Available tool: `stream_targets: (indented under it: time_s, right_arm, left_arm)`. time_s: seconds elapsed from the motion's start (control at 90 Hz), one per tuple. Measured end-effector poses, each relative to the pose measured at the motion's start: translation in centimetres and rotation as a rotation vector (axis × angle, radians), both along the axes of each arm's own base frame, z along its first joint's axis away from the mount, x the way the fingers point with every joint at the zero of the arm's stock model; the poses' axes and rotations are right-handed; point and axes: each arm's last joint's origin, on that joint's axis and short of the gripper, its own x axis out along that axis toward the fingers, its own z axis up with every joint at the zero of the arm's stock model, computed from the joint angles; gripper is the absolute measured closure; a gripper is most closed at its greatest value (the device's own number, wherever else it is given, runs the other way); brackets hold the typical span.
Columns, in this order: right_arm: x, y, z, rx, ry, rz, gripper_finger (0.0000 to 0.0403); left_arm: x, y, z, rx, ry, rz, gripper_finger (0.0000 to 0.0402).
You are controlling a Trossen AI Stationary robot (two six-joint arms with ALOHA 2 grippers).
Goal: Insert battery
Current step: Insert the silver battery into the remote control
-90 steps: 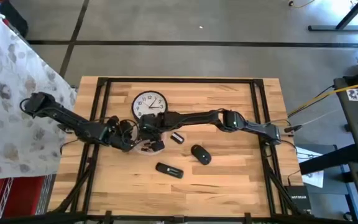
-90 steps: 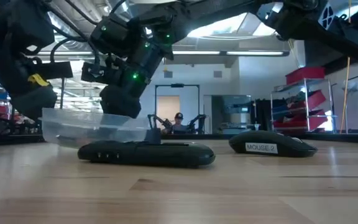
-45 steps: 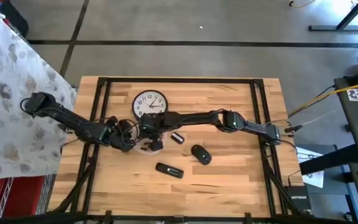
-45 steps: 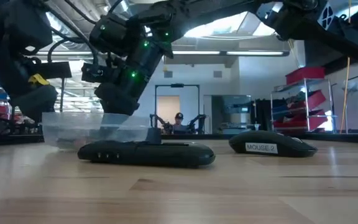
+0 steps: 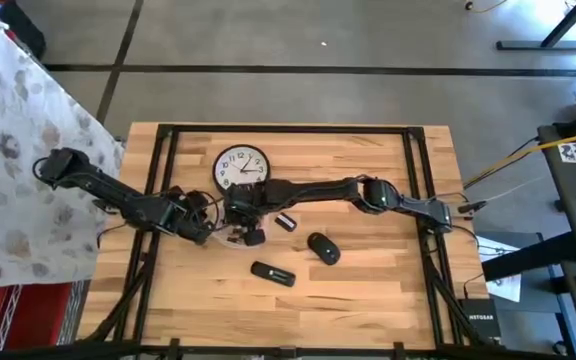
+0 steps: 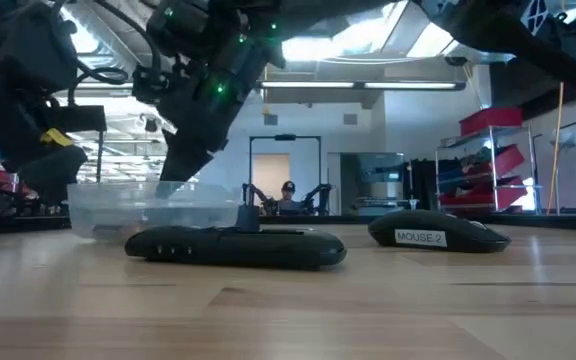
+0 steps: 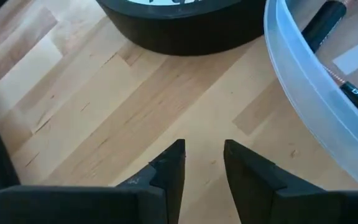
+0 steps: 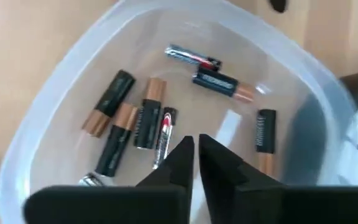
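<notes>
Overhead arrangement: a wooden table (image 5: 368, 290) carries a round wall clock (image 5: 240, 166), a clear plastic tub (image 8: 61, 93), a computer mouse (image 5: 323, 247), a dark remote control (image 5: 272, 273) and a small dark part (image 5: 285, 221) lying between the clock and the mouse. The tub sits just in front of the clock and is largely covered by the two arms in the high view.

Right gripper (image 8: 195, 148): poised directly above the tub, fingers drawn nearly together with only a thin slit between them and nothing gripped. Beneath it, loose batteries (image 8: 135, 124) lie scattered on the tub floor, most black and copper, two with silver and red casings (image 8: 191, 57).

Left gripper (image 7: 204, 155): low over bare wood just beside the tub wall (image 7: 303, 93), near the clock's dark rim (image 7: 179, 31). Its fingers stand a narrow gap apart and hold nothing.

Table-level view: the remote control lies nearest the camera, the tub behind it to one side, and the mouse, labelled "MOUSE 2", to the other. Whether any battery sits in the remote control cannot be told from these angles.
</notes>
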Motion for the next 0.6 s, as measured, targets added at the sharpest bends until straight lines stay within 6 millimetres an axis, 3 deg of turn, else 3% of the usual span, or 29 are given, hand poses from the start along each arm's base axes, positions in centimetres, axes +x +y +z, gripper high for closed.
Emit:
stream_targets:
  time_s: [0.178, 0.311, 0.456, 0.6]
  right_arm:
    - [-0.4, 0.2, -1.9, 0.035, 0.034, 0.028, 0.0270]
    - [-0.4, 0.2, -3.3, 0.050, 0.014, -0.019, 0.0227]
    - [-0.4, 0.1, -4.4, 0.045, -0.022, -0.109, 0.0223]
    - [-0.6, 0.1, -5.2, 0.051, -0.003, -0.167, 0.0255]
  left_arm:
    - [0.0, 0.0, 0.0, 0.000, 0.003, 0.000, 0.0306]
    - [0.0, 0.0, 0.0, 0.001, 0.004, 0.000, 0.0306]
    - [0.0, 0.0, 0.0, 0.000, 0.001, 0.000, 0.0306]
    - [0.0, 0.0, 0.0, -0.002, -0.004, 0.000, 0.0306]
